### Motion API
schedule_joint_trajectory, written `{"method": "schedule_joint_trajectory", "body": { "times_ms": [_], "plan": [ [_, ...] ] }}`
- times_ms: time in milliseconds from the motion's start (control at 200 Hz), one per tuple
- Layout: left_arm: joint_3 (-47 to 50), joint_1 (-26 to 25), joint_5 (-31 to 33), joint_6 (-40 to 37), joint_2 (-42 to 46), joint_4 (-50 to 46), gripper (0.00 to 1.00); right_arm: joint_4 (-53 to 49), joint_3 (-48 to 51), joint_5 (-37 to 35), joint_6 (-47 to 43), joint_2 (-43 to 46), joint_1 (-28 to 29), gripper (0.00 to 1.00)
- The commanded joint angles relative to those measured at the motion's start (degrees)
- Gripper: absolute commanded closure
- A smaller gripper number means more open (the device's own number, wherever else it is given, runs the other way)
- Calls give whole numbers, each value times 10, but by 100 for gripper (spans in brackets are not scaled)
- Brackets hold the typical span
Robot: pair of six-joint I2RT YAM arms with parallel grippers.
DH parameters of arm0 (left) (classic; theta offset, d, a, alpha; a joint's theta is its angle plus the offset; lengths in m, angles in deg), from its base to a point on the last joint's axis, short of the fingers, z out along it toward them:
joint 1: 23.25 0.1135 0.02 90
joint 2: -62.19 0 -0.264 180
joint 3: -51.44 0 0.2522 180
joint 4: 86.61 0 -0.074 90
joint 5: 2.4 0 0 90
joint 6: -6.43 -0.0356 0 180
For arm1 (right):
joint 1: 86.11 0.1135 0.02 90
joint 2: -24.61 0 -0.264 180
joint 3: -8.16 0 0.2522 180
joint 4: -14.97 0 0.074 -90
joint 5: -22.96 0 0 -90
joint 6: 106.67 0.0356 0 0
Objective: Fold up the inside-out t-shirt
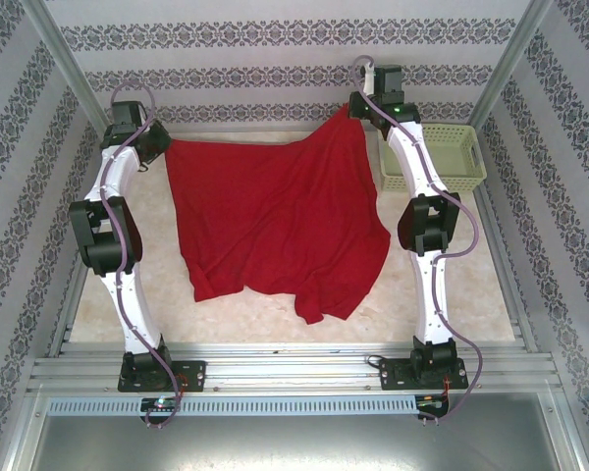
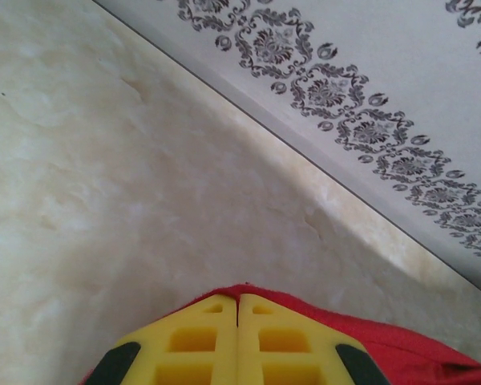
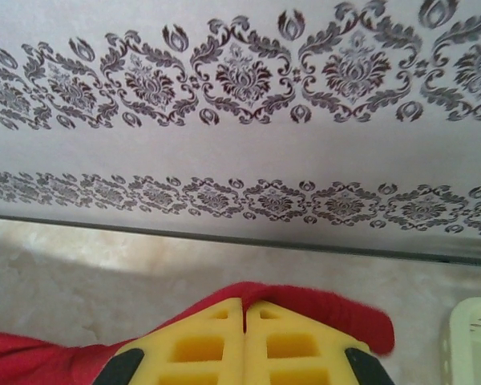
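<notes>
The red inside-out t-shirt (image 1: 275, 221) hangs stretched between both arms over the back half of the table, its lower part draped and rumpled on the surface. My left gripper (image 1: 155, 145) holds its far left corner. In the left wrist view the yellow fingertips (image 2: 239, 301) are pressed together with red cloth (image 2: 401, 345) pinched between and beneath them. My right gripper (image 1: 358, 110) holds the far right corner, lifted higher. The right wrist view has my right gripper (image 3: 244, 305) shut too, a red fold (image 3: 337, 309) bulging past the tips.
A pale green lattice basket (image 1: 452, 157) stands at the back right, just beyond the right arm; its corner (image 3: 473, 337) sits close to the right fingers. The patterned back wall (image 3: 240, 120) is very near both grippers. Bare marble table (image 1: 255, 314) lies in front of the shirt.
</notes>
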Motion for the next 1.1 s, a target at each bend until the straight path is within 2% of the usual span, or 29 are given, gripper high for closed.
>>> {"method": "schedule_joint_trajectory", "body": {
  "times_ms": [0, 195, 450, 739, 944, 1094],
  "plan": [
    [-21, 7, -39, -14, -6, -9, 100, 23, 20, 44, -8, 16, -2, 100],
    [21, 9, -51, -5, 24, -20, 100, 38, 118, 56, -1, 70, 0, 100],
    [200, 11, -91, 45, 140, 61, 100, 169, 407, 68, 7, 228, 8, 100],
    [345, 34, -81, 46, 248, 82, 100, 253, 640, 43, 6, 364, 3, 100],
    [465, 48, -65, 90, 301, 110, 100, 299, 772, 6, 60, 426, -17, 99],
    [560, 47, -93, 110, 327, 155, 100, 326, 846, 16, 118, 449, -41, 97]
  ]
}}
